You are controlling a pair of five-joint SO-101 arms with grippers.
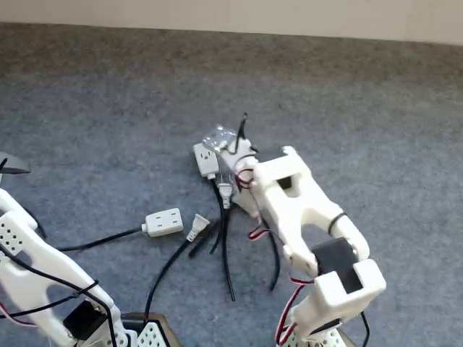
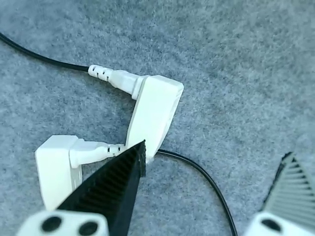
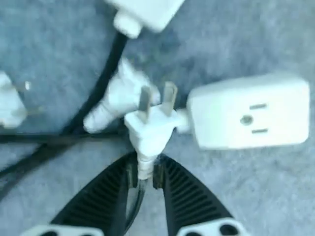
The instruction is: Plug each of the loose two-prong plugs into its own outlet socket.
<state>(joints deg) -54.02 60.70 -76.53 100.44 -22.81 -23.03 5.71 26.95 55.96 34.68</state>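
Right gripper [image 3: 143, 169] clenched on the held plug [image 3: 147, 129], pinching its tail where the cord leaves. Both prongs [image 3: 170, 96] bare, pointing away from the fingers [image 3: 192, 196], in no socket. Just beside the plug's shoulder, the near outlet [image 3: 251, 115], lying flat with two slots and a round hole facing up; touching or not, cannot tell. Behind the held plug and partly covered by it, a second plug [image 3: 115, 101], white, on a black cord [image 3: 109, 69]. Off to the side and apart from every socket, a third plug [image 3: 9, 103], prongs bare as well. Beyond these, a far outlet [image 3: 142, 10], cut off by the frame edge.

Seen from above: right arm [image 1: 304, 210] stretched to the middle of the carpet [image 1: 362, 94], its gripper end down by the near outlet [image 1: 206, 160]. Toward the other arm, the far outlet [image 1: 164, 222], flat on the carpet, with a loose plug [image 1: 197, 227] just beside it and not pushed in. Between and below them, several cords [image 1: 225, 249], black, crossing.

Left gripper [image 2: 216, 152] released, fingers spread wide, nothing between them. Past the tip of its dark finger [image 2: 115, 191], two other white blocks close together, each with a white stub and a black lead. Left arm [image 1: 32, 275] low at the left edge of the high view, well apart from the plugs.
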